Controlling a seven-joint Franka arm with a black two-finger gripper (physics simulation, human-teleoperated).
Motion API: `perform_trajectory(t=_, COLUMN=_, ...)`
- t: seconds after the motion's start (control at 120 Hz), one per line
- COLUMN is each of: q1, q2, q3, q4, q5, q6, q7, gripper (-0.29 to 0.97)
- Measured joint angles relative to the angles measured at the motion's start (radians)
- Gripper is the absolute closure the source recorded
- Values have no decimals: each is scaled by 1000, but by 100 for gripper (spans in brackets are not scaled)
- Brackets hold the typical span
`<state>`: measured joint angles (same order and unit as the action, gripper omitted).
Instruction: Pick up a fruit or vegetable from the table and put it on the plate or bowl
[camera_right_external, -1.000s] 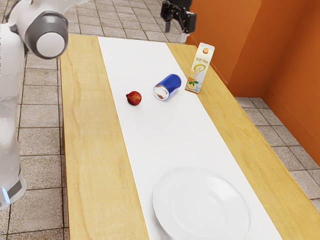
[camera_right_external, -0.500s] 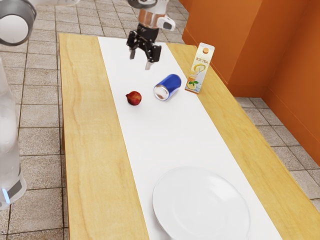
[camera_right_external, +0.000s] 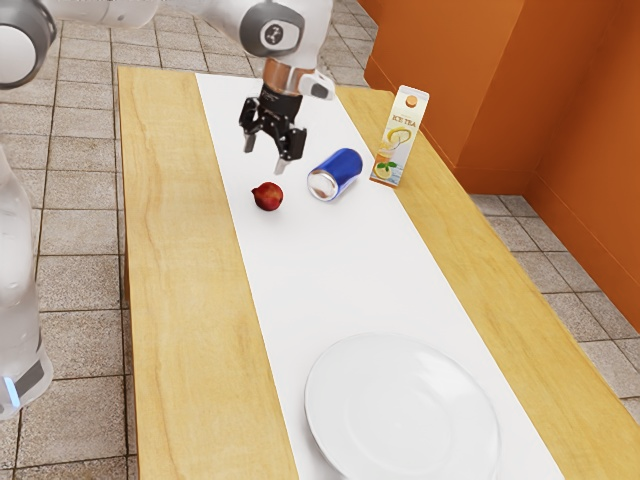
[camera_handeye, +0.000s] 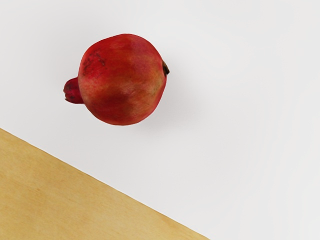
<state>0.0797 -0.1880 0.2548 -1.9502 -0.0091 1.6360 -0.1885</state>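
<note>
1. Arm position. My arm (camera_right_external: 272, 28) comes in from the exterior view's upper left and points down over the far part of the tabletop (camera_right_external: 185, 300).

2. Finger state. The fingers (camera_right_external: 248, 142) stand apart, with nothing between them. They hang above the white cloth (camera_right_external: 330, 270) and touch nothing.

3. Task item. The pomegranate (camera_right_external: 267, 196) lies on the white cloth, close to the cloth's edge on the exterior view's left. It sits just nearer the camera than the fingers and is not in contact with them. In the wrist view the pomegranate (camera_handeye: 120, 79) lies on its side on the cloth (camera_handeye: 240, 100), with its small crown pointing sideways. The bare wood of the tabletop (camera_handeye: 60, 200) runs nearby as a slanted band.

4. Target. The white plate (camera_right_external: 402, 408) rests at the near end of the cloth, well apart from the pomegranate. Nothing lies on it.

5. Other items. A blue can (camera_right_external: 334, 174) lies on its side on the cloth, near the pomegranate on the exterior view's right. An iced tea carton (camera_right_external: 400, 135) stands upright just beyond the can, on the wood at the cloth's right edge.
</note>
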Motion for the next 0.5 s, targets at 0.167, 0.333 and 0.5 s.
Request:
perform_trajectory(t=0.167, q1=4, q2=-2, q3=1, q4=-98, q5=0, q6=82, q7=-5, gripper=2)
perform_trajectory(t=0.333, q1=9, q2=3, q3=7, q4=-139, q5=0, q6=143, q7=-9, gripper=2)
perform_trajectory(t=0.5, q1=10, q2=6, q3=15, q4=-156, q5=0, q6=184, q7=-13, gripper=2)
